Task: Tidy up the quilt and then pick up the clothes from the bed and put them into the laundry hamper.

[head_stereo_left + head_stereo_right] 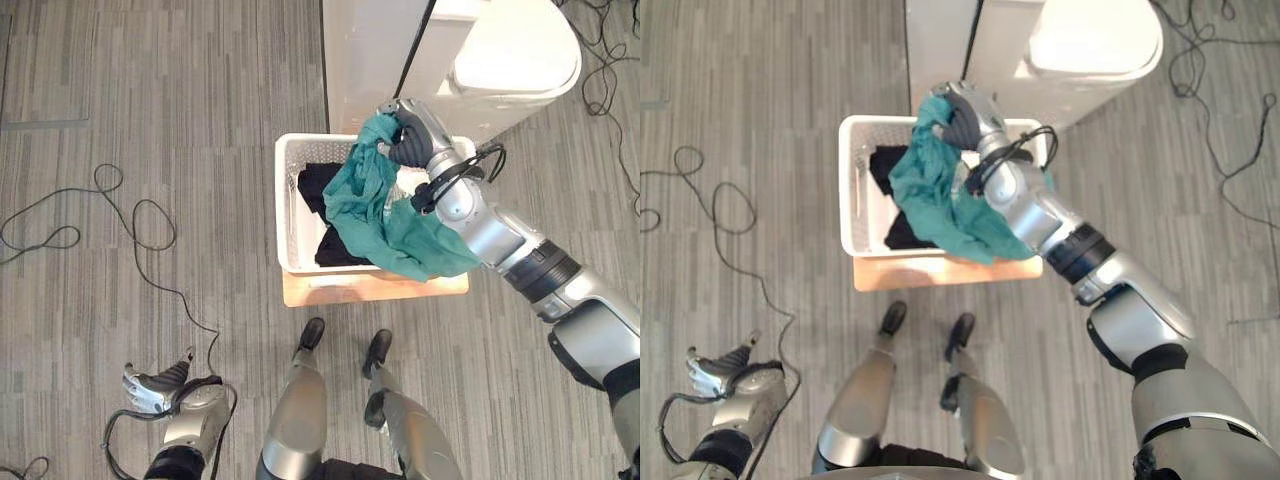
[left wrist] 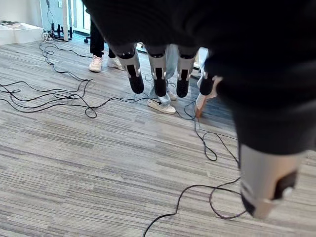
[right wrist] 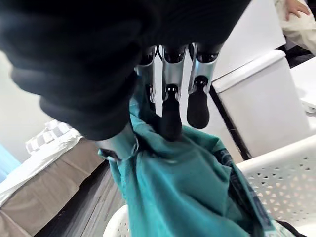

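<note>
A teal garment (image 1: 385, 215) hangs from my right hand (image 1: 415, 135), whose fingers and thumb pinch its upper end. The cloth drapes over the near right corner of the white perforated laundry hamper (image 1: 285, 200), partly inside and partly over the rim. In the right wrist view the teal garment (image 3: 197, 187) hangs bunched under my fingers (image 3: 170, 113), above the hamper's wall (image 3: 281, 182). Black clothes (image 1: 320, 185) lie in the hamper. My left hand (image 1: 150, 388) hangs low at the lower left, fingers (image 2: 158, 69) straight and holding nothing.
The hamper stands on a wooden table (image 1: 370, 288) on the grey floor. White cabinets (image 1: 480, 50) rise right behind it. A bed (image 3: 44, 163) with a pale cover shows in the right wrist view. People's shoes (image 2: 160, 104) and loose cables (image 2: 49, 94) lie beyond my left hand.
</note>
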